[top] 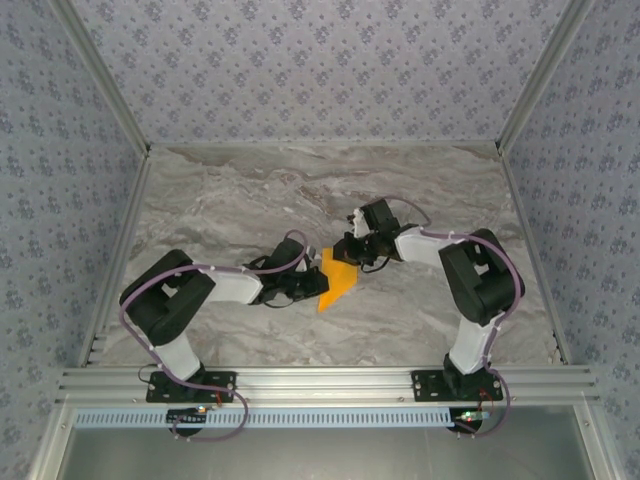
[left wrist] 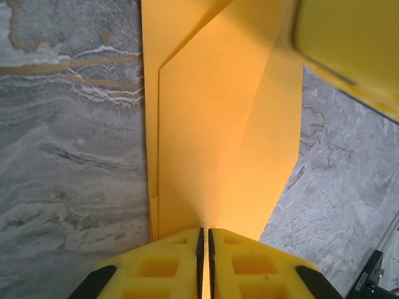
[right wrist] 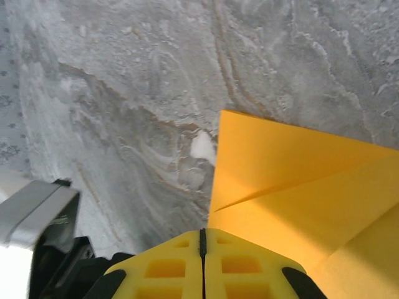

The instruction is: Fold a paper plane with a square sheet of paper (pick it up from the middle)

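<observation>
Two arms angled inward over the grey marble table (top: 250, 190), the left gripper (left wrist: 204, 233) pinched shut on one end of the folded orange sheet (top: 337, 280) mid-table, the right gripper (right wrist: 202, 233) shut and empty over its other end.

Ahead of the left gripper (left wrist: 204, 232) the folded orange paper (left wrist: 212, 156) runs off the top edge, its near end lost between the pressed-together fingers (left wrist: 168, 261). A blurred yellow block (left wrist: 349, 43) ahead-right is cut by the corner. Right of the right gripper (right wrist: 202, 232) the paper leaves the frame, its near edge hidden behind that gripper's fingers.
</observation>
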Action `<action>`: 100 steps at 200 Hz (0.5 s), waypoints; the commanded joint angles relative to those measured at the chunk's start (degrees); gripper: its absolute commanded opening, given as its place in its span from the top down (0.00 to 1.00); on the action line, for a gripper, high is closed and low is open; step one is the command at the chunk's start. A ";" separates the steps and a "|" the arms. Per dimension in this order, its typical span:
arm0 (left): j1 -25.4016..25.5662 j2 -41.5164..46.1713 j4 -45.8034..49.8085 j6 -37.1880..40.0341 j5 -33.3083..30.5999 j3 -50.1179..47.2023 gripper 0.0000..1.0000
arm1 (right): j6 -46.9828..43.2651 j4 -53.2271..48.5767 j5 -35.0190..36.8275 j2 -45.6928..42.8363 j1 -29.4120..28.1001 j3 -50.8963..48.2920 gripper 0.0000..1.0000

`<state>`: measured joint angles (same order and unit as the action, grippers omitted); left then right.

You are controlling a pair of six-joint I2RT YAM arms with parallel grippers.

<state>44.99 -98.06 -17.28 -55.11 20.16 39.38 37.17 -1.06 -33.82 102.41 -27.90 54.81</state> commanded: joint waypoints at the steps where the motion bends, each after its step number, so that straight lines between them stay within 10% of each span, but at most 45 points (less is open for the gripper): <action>1: -0.06 -0.92 0.89 0.81 1.06 0.97 0.87 | 3.12 1.42 0.72 -1.48 -1.28 -3.15 0.91; 100: 0.01 3.24 -0.46 -0.70 2.11 -1.23 0.86 | 4.15 3.33 3.54 5.09 -2.90 -4.65 0.92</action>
<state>44.99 -97.78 -17.28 -55.13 20.40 39.29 41.19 2.37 -32.88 105.36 -30.98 50.76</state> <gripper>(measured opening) 0.123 0.077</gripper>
